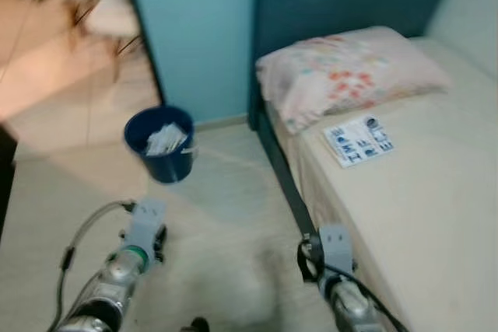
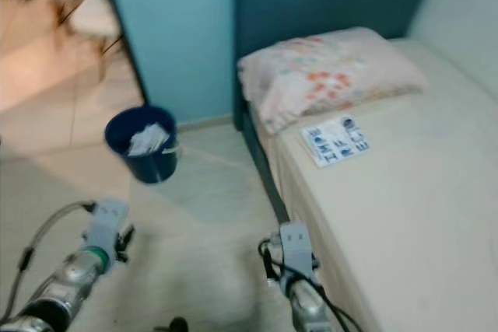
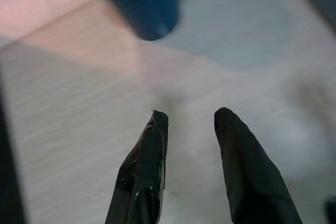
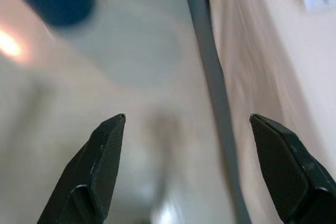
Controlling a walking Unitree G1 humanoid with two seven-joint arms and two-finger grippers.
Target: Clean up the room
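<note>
We see two silver metal arms. The left arm [image 1: 117, 274] is a ribbed silver cylinder with a green ring near the wrist, a pale grey block at its end and a grey cable looping out beside it. The right arm [image 1: 342, 289] ends in a similar pale grey block, with black cables curling around it. Each gripper, the left gripper [image 3: 189, 124] and the right gripper [image 4: 186, 124], has two long, tapered black fingers.

A home bedroom: a bed [image 1: 436, 192] with a pillow [image 1: 350, 71], beside a blue bin [image 1: 162, 145].
</note>
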